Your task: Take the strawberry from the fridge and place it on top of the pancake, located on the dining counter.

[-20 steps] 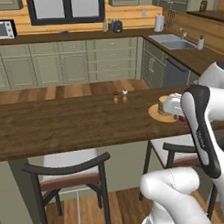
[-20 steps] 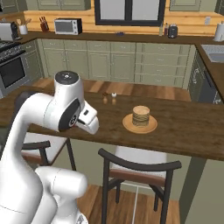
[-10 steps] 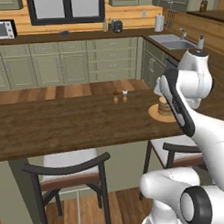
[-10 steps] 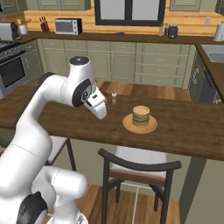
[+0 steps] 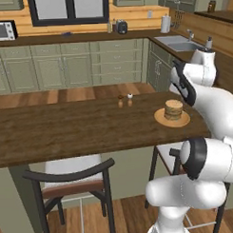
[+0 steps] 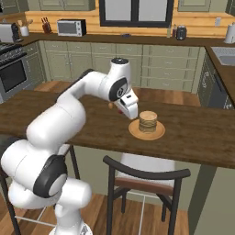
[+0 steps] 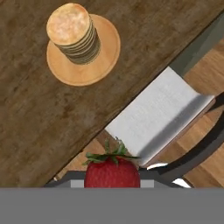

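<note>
Hand cam's the giveaway: jaws clamped on the strawberry, pancake stack down on the tabletop. Base cams just show the gripper beside that stack.

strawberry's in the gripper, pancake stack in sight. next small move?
Probably carry the strawberry across until it hangs over the pancake. In the hand view the gripper holds it above the stool seat, past the dining counter edge, well off the stack.
</note>
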